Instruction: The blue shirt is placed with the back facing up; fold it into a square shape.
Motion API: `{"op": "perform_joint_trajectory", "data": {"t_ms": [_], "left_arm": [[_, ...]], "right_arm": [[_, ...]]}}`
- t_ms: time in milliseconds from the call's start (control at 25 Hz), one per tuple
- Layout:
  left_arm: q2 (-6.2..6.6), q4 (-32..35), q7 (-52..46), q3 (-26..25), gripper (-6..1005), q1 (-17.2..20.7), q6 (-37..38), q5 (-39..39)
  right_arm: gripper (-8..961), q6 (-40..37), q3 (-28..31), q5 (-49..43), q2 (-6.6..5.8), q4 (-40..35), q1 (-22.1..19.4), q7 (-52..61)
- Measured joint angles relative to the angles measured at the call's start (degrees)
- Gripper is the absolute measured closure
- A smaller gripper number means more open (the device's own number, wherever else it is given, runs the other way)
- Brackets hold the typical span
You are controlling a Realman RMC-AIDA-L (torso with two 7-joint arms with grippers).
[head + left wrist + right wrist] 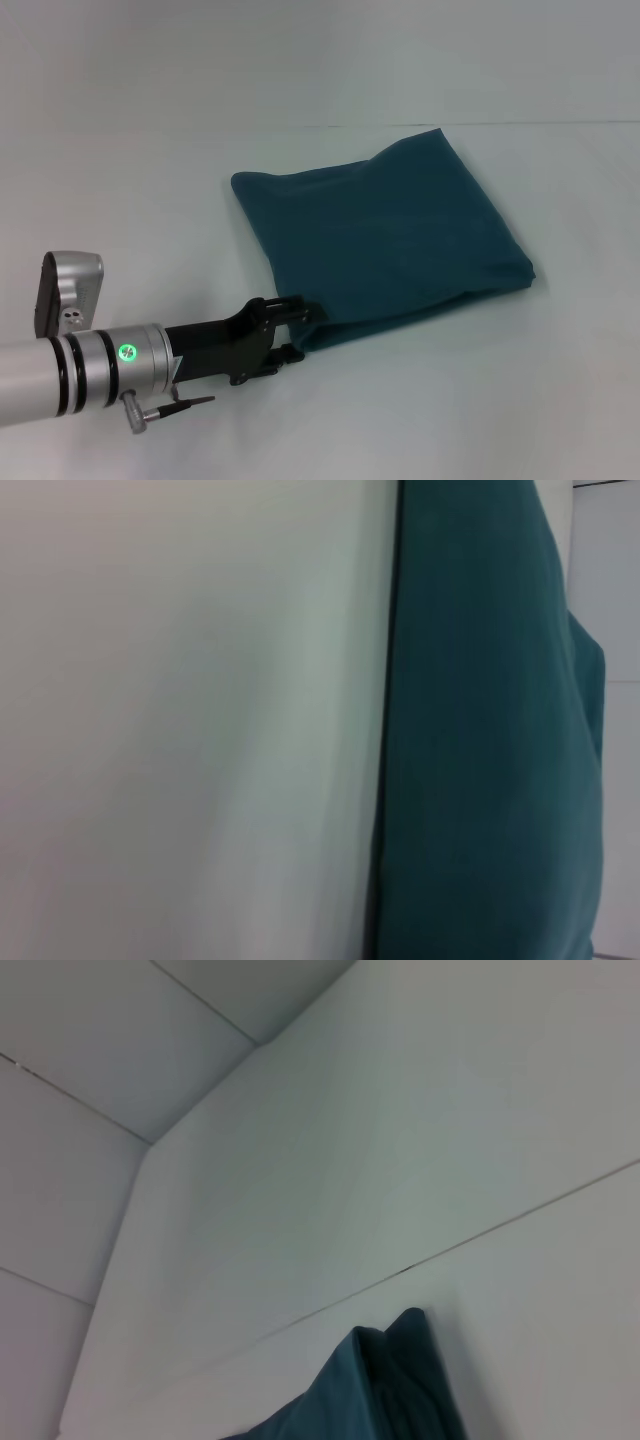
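A plain white table (150,150); pale panels (90,1050), perhaps a wall, beyond.

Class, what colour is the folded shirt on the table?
Plain dark teal-blue shirt, clearest in the head view.

A bare laboratory or test room is suggested by a plain white table (120,180) on which only a folded blue shirt (385,240) is laid, with plain pale panelled walls (90,1050) seen behind it.
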Motion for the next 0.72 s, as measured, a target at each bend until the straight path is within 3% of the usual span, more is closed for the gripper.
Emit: {"op": "perform_joint_trajectory", "data": {"t_ms": [320, 720], "left_arm": [[0.01, -0.3, 0.2, 0.1, 457, 0.0, -0.8, 0.1], [-0.15, -0.3, 0.6, -0.3, 650, 0.3, 0.0, -0.2]], "right_arm": [[53, -0.2, 0.5, 0.0, -0.07, 0.1, 0.0, 0.0], [53, -0.3, 0.5, 0.0, -0.07, 0.2, 0.0, 0.0]]}}
